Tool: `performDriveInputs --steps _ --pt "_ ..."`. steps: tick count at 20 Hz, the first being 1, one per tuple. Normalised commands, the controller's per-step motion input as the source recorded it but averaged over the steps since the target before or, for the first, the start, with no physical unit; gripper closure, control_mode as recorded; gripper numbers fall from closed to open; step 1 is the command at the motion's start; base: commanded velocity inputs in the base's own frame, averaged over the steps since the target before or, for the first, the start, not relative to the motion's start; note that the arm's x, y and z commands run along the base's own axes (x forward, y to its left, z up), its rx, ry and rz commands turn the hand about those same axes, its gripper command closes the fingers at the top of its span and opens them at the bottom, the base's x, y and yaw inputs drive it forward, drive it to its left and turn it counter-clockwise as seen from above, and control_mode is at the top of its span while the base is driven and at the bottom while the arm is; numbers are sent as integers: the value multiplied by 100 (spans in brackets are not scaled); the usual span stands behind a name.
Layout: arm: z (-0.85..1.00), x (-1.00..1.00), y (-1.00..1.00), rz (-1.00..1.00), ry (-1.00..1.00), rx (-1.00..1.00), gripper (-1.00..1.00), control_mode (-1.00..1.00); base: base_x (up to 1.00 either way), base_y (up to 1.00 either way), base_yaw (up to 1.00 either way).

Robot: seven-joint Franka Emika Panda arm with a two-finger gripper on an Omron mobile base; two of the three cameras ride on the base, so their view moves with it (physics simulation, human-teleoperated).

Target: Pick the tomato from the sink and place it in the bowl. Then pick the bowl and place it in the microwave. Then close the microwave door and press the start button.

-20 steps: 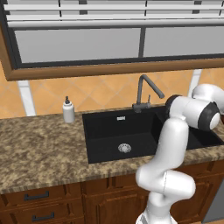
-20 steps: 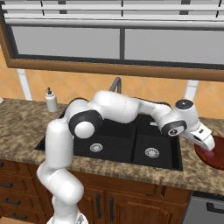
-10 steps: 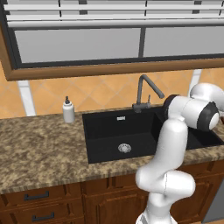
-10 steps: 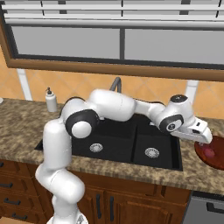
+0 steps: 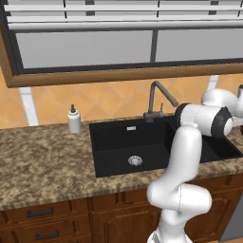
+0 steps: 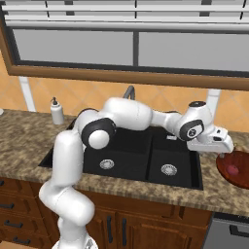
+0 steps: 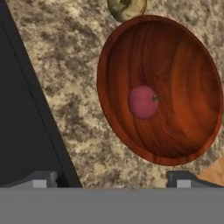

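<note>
Soap bottle [image 5: 74, 120] upright on granite counter [image 5: 42, 161].

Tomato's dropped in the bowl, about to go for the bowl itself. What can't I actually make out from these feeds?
- Bowl: right base view's edge cuts off its far side.
- Yellowish-green object beside the bowl: hand view's top edge crops it; can't identify it.
- Right sink basin: arm blocks it in the left base view.
</note>
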Motion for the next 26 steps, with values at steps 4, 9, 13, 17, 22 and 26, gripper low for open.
performDriveInputs --steps 4,9,13,17,22,26 --pt "-24 8 -24 10 0 14 -100 -100 0 0 0" --pt "-21 26 -30 8 1 2 -100 -100 0 0 0" --pt "-28 17 -4 2 2 0 -100 -100 0 0 0" --pt "-40 8 0 0 3 0 -100 -100 0 0 0" --pt "-33 20 -4 1 2 0 -100 -100 0 0 0" --pt "-24 19 -26 2 0 0 100 -100 0 0 0"
